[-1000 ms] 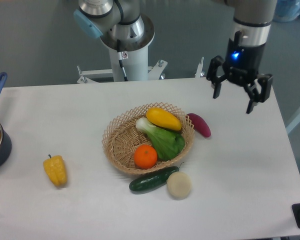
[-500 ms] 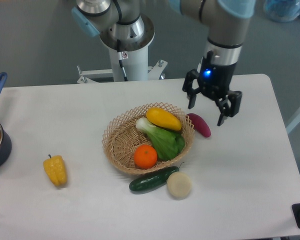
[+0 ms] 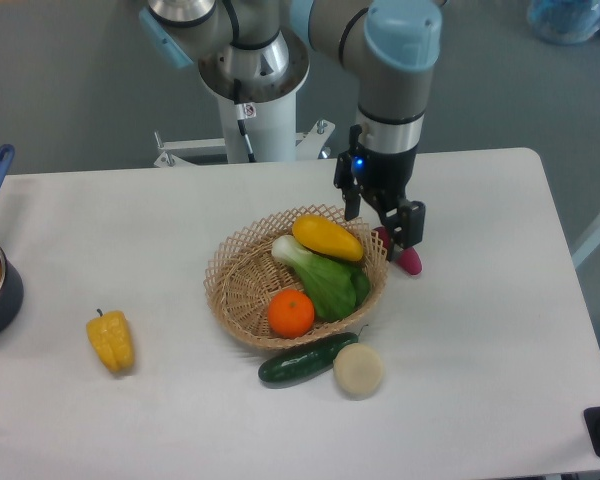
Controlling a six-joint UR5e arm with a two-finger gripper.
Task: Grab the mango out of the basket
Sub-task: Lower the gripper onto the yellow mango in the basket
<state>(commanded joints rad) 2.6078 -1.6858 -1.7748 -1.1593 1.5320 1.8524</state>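
Just left of pincer (image 3: 380,220): mango (image 3: 327,237)

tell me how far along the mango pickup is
Early stage. Done so far: the gripper has swung in from the right side of the table and now hangs open near the back right rim of the basket. In hand: nothing, the fingers are empty. Left: line up over the mango, which lies untouched in the basket beside the green vegetable, then descend, close and lift.
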